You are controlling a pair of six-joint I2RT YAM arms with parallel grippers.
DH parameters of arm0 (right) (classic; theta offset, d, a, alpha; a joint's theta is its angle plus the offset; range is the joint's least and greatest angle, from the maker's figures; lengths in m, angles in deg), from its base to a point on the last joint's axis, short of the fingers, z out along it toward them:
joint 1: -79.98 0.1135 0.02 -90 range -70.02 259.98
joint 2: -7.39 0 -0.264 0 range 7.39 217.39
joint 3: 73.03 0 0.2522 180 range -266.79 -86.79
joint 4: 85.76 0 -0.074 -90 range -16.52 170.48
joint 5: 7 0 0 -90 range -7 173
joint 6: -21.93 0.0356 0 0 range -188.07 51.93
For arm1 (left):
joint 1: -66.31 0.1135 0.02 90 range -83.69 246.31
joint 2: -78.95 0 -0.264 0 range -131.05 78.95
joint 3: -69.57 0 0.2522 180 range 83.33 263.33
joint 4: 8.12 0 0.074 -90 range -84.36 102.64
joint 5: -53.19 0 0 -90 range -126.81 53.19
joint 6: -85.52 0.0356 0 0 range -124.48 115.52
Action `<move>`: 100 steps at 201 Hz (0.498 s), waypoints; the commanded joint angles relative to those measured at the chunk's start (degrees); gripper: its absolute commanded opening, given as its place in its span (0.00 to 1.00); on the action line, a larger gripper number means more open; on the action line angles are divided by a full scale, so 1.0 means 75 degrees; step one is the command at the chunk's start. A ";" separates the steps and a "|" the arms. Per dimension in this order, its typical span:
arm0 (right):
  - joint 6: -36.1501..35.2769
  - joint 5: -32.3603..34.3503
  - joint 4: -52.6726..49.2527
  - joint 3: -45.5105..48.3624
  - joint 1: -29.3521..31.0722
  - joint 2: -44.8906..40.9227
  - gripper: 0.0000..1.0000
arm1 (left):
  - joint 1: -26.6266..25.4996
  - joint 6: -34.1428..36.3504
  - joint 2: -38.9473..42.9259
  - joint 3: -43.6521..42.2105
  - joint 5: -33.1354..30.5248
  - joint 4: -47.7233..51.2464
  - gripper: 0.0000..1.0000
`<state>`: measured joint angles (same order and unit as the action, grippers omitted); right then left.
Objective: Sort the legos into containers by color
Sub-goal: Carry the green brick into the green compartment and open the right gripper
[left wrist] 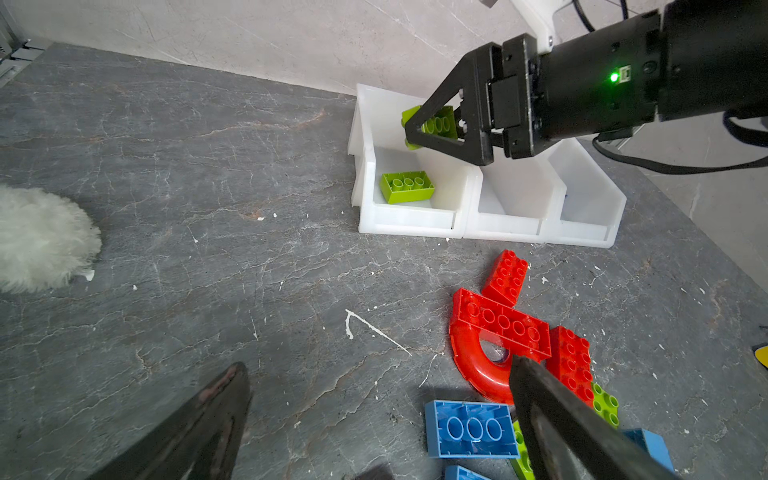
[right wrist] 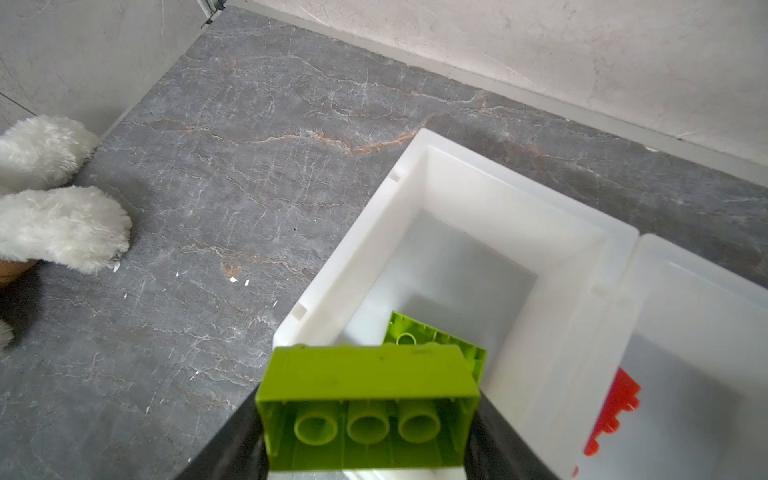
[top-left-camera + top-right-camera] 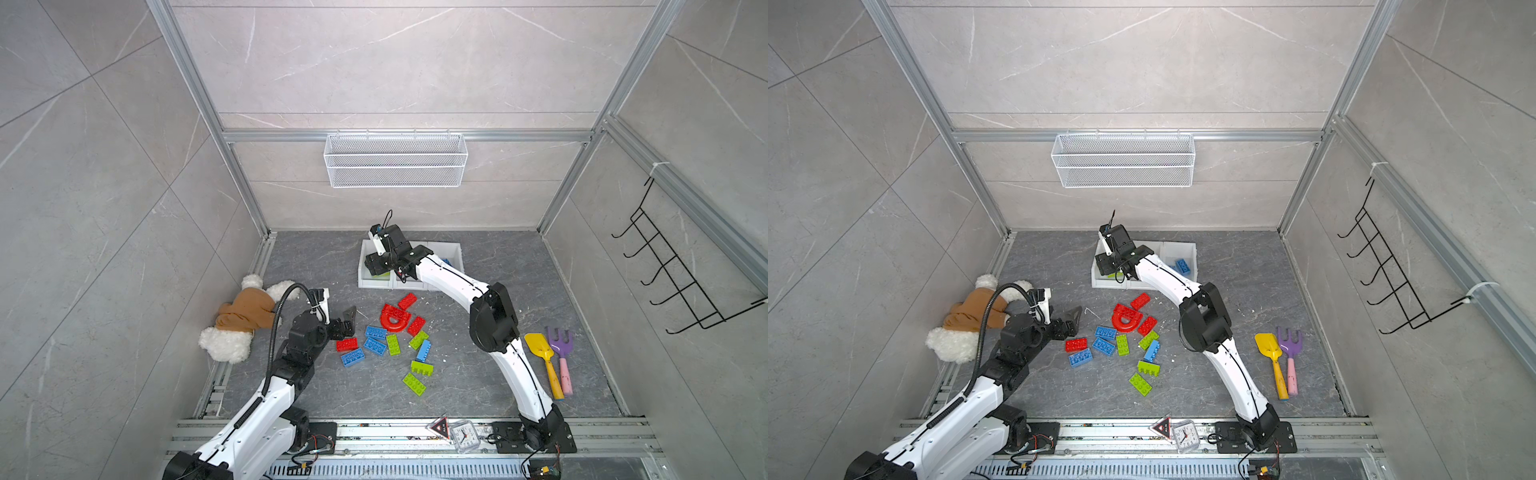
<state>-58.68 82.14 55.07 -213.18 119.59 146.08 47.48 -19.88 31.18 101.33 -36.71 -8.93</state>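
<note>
My right gripper [image 2: 368, 440] is shut on a lime green lego [image 2: 368, 407], held hollow side toward the camera above the leftmost of three joined white containers [image 1: 415, 224]. Another green lego [image 1: 407, 187] lies in that container; a red one [image 2: 615, 411] lies in the middle container and a blue one [image 3: 1181, 266] in the right one. Loose red, blue and green legos, among them a red arch [image 3: 394, 320], are scattered on the floor. My left gripper [image 3: 351, 324] hangs open and empty just left of this pile, near a blue lego [image 1: 471, 428].
A plush toy [image 3: 245, 320] lies at the left wall. A yellow shovel [image 3: 542, 357] and a purple rake [image 3: 561, 353] lie at the right. A wire basket [image 3: 395, 160] hangs on the back wall. A small clock [image 3: 465, 434] sits on the front rail.
</note>
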 commanded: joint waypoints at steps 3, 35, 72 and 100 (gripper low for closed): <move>-0.0078 -0.0024 -0.0350 -0.0352 0.0006 0.0187 0.69 | 0.0009 0.0201 0.0158 0.0249 -0.0051 -0.0140 1.00; -0.0256 -0.0167 -0.0380 -0.0350 0.0014 0.0117 0.85 | 0.0015 0.0190 0.0216 0.0252 -0.0031 -0.0102 1.00; -0.0301 -0.0364 -0.0364 0.0134 0.0005 -0.0456 0.85 | 0.0015 0.0156 0.0228 0.0254 -0.0004 -0.0123 1.00; -0.0175 -0.0384 -0.0041 0.1585 0.0011 -0.1616 0.82 | 0.0015 0.0153 0.0261 0.0272 0.0002 -0.0108 1.00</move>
<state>-60.17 80.10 53.76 -208.42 119.59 143.37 47.48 -19.84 32.15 101.33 -36.69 -8.93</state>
